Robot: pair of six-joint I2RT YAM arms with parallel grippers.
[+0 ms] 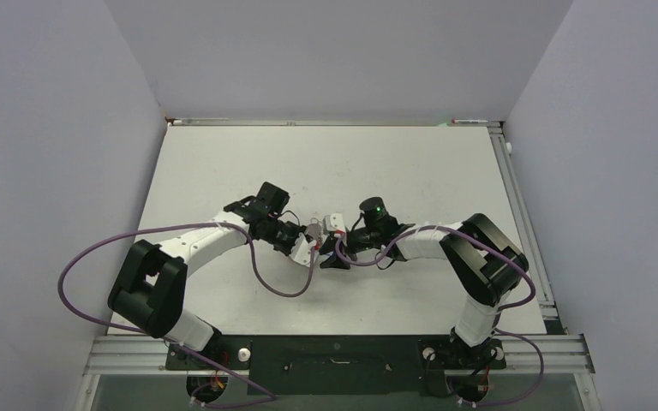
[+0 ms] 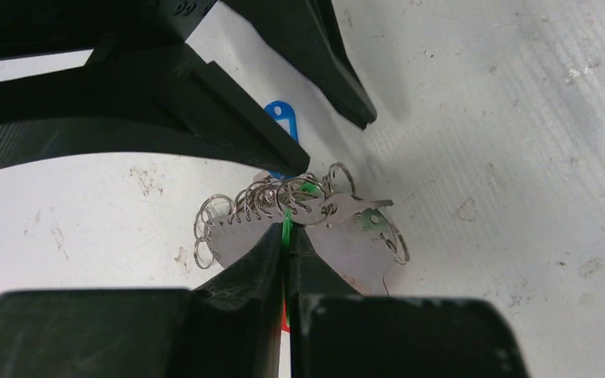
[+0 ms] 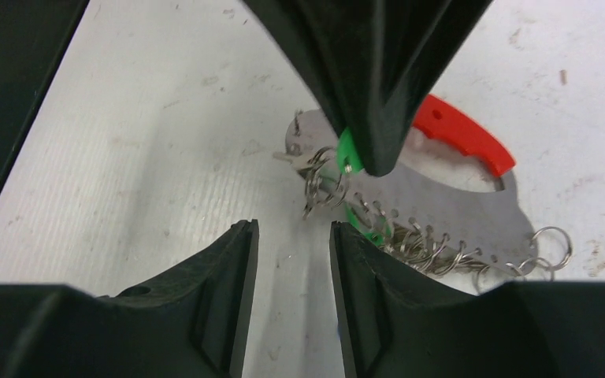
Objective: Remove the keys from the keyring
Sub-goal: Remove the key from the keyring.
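Left hand is clamped tight on the green tag. Right hand is half open and empty, just beside the keyring, mid desk. Pull now and the unpinned keyring probably drags along.

A scuffed white table carries the keyring and keys.

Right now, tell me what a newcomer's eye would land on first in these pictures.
First, the left gripper and right gripper meeting nose to nose in the middle of the table. Next, the colours: the left one is shut on a green tag, with a red strap curving off a metal plate fringed with small silver rings. The right one stands open, holding nothing.
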